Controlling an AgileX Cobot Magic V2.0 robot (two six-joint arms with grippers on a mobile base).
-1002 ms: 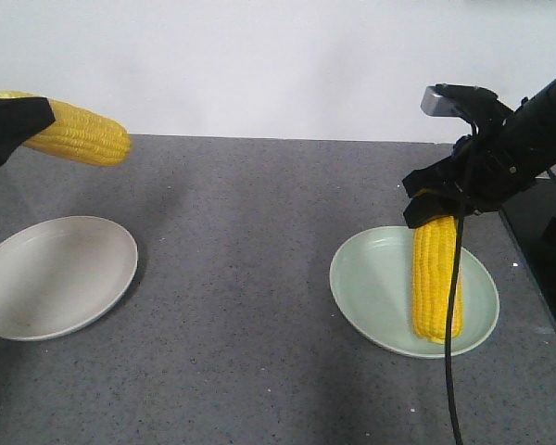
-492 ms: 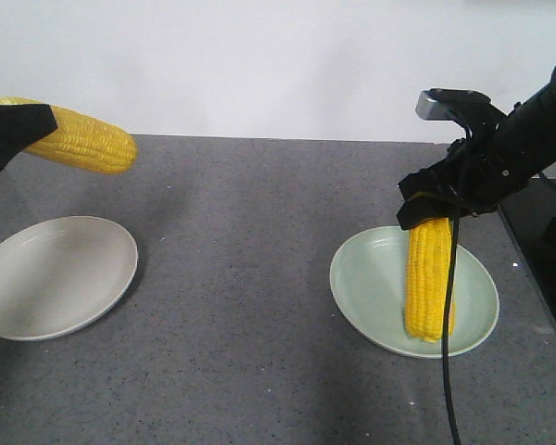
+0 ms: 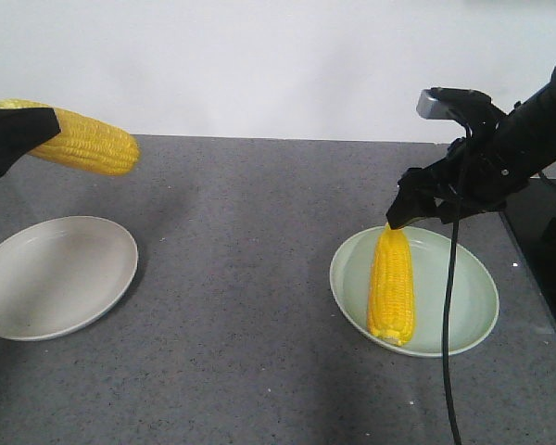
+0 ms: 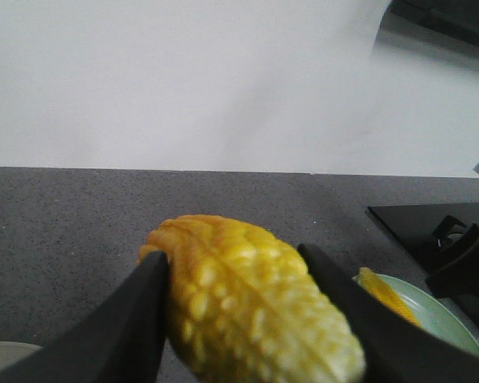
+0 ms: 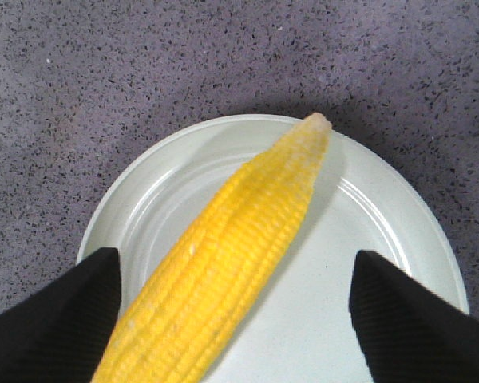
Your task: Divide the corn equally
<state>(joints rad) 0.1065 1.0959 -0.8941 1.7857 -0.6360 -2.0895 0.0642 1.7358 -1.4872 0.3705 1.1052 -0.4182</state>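
One cob of corn (image 3: 392, 283) lies on the pale green plate (image 3: 463, 306) at the right, its tip pointing to the far rim. My right gripper (image 3: 424, 199) hovers open just above that tip. In the right wrist view the corn (image 5: 231, 255) lies loose on the green plate (image 5: 383, 239) under the wide-apart fingers of that gripper (image 5: 235, 275). My left gripper (image 3: 14, 139) is shut on a second cob (image 3: 88, 144), held level in the air above the far side of the empty beige plate (image 3: 56, 273). The left wrist view shows this cob (image 4: 247, 303) pinched between the left gripper's (image 4: 239, 319) fingers.
A black cooktop-like surface (image 3: 547, 241) borders the grey counter at the right edge. A black cable (image 3: 449, 324) hangs from the right arm across the green plate. A white wall stands behind the counter.
My right gripper has opened and let go of its cob, which dropped flat onto the green plate and shifted left. The left gripper with its cob has barely drifted right.
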